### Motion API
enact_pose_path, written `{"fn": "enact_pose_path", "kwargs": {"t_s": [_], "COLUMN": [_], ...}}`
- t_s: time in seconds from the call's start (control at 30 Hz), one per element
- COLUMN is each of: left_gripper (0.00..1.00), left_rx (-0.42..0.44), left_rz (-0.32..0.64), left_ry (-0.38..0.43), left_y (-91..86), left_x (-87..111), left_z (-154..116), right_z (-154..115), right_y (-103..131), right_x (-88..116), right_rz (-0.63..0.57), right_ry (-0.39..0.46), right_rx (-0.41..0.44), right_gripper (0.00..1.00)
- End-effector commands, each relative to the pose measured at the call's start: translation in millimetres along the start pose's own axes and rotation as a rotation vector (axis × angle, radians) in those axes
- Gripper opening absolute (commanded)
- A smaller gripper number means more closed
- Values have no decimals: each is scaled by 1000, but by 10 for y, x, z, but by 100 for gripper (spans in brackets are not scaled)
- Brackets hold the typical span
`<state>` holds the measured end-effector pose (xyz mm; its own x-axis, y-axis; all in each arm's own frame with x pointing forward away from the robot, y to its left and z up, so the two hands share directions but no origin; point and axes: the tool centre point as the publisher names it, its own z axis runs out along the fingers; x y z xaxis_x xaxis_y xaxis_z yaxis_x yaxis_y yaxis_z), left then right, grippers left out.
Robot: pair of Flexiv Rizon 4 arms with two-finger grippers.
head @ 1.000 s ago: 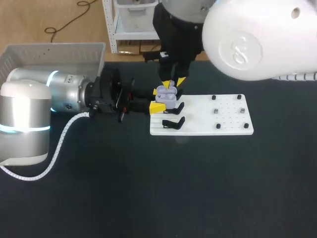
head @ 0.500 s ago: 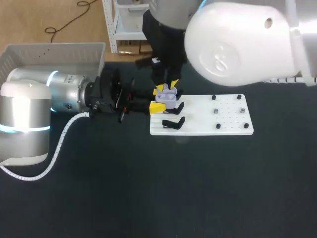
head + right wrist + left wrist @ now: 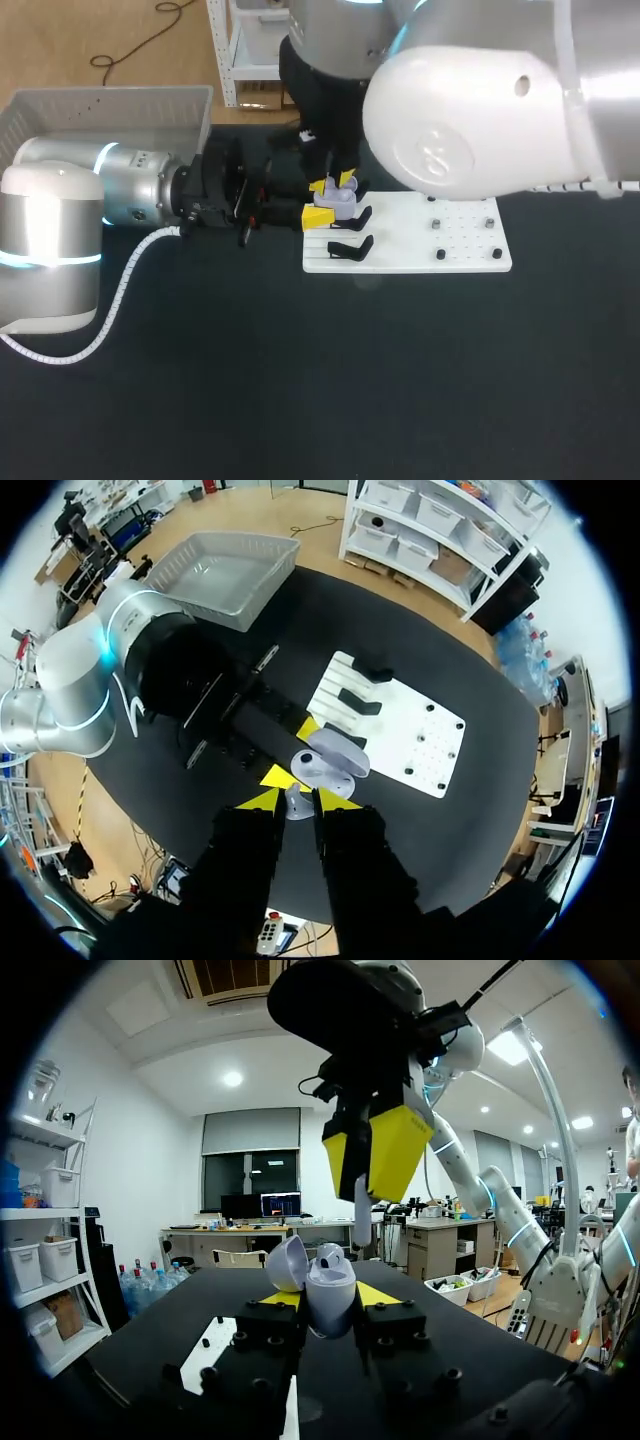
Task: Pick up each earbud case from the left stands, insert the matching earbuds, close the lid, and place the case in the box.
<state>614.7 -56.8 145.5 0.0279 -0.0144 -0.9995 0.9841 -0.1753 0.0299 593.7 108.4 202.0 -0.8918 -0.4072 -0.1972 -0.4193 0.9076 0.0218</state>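
While clamping the open case (image 3: 330, 1282) steady with left gripper (image 3: 328, 1300), pinching seemingly an earbud (image 3: 362, 1215) with right gripper (image 3: 298, 798). Poised just above to insert.

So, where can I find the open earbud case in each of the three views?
Head view: earbud case, lid open, at the white board's left end, under the right gripper.
Left wrist view: case held in the left gripper, below the right gripper.
Right wrist view: case just ahead of the right gripper, which holds an earbud.
Shared landmark: the right gripper's yellow tips, close over the case.
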Motion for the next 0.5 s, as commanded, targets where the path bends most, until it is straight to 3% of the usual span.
{"fn": "enact_pose_path", "kwargs": {"t_s": [0.03,0.5], "left_gripper": [0,0], "left_rx": [3,3], "left_rz": [0,0], "left_ry": [0,0], "left_y": [12,12], "left_x": [4,4], "left_z": [0,0], "right_z": [44,129], "right_y": [-6,-54], "right_x": [4,-47], "right_rz": [4,22], "right_ry": [-7,-17], "right_rx": [4,12], "right_gripper": [0,0]}}
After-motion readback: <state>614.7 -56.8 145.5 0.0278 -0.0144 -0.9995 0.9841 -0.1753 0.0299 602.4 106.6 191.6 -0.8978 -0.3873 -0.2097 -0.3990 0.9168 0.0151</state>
